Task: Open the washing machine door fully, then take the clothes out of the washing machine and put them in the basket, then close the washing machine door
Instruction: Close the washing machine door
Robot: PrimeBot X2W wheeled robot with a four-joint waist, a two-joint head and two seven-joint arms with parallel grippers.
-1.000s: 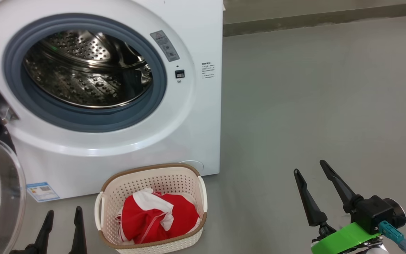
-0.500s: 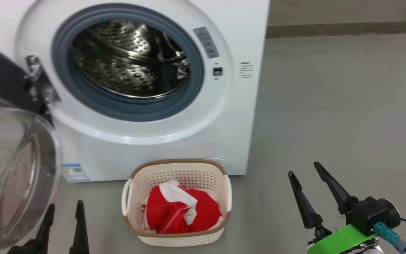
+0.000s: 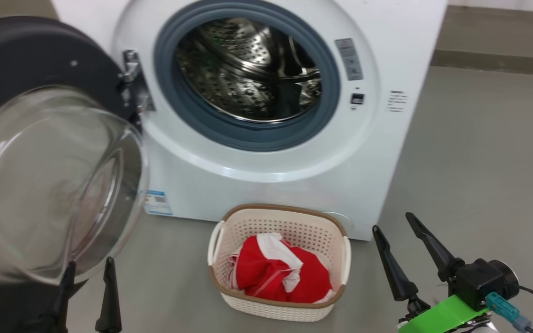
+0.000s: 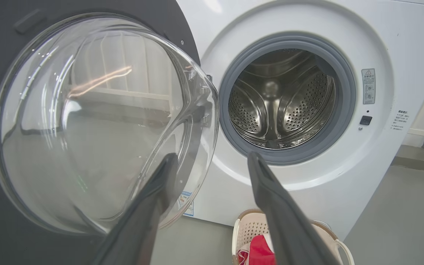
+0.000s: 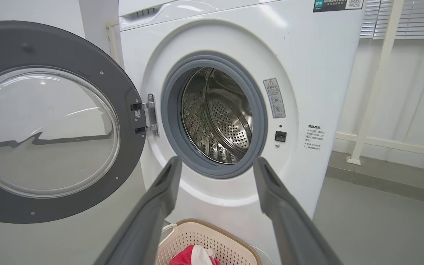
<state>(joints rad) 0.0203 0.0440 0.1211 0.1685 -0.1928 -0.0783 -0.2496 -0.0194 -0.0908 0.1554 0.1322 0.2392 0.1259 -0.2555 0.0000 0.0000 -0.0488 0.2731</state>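
Step in hand, as we judge it: unloading done, door closing next.

Left gripper [image 3: 89, 264]: jaws spread wide, nothing between them. Right gripper [image 3: 392, 222]: likewise wide and empty.

The clothes [image 3: 280, 277] lie bunched in the basket [image 3: 285, 210], which sits on the floor [image 3: 479, 162] between the two grippers, ahead of both and just beside the foot of the washing machine [image 3: 266, 185]. The drum [image 3: 248, 78] looks empty from all three views.

Key relation: the door [image 3: 26, 55] stands swung wide, directly ahead of and above the left gripper, its glass bowl bulging toward that gripper. In the left wrist view one finger crosses in front of the glass; we cannot tell whether it touches. The hinge [image 3: 130, 78] runs upright on the door edge nearest the right gripper, so the free edge lies out beyond the left gripper's far side. The left arm is much the nearer; the right gripper is well apart, past the basket.

We expect a push on the rim toward the right gripper's side to swing it shut.

Surface: smooth grey floor, bare around the basket. Room: pale wall with white rails beyond the right gripper.
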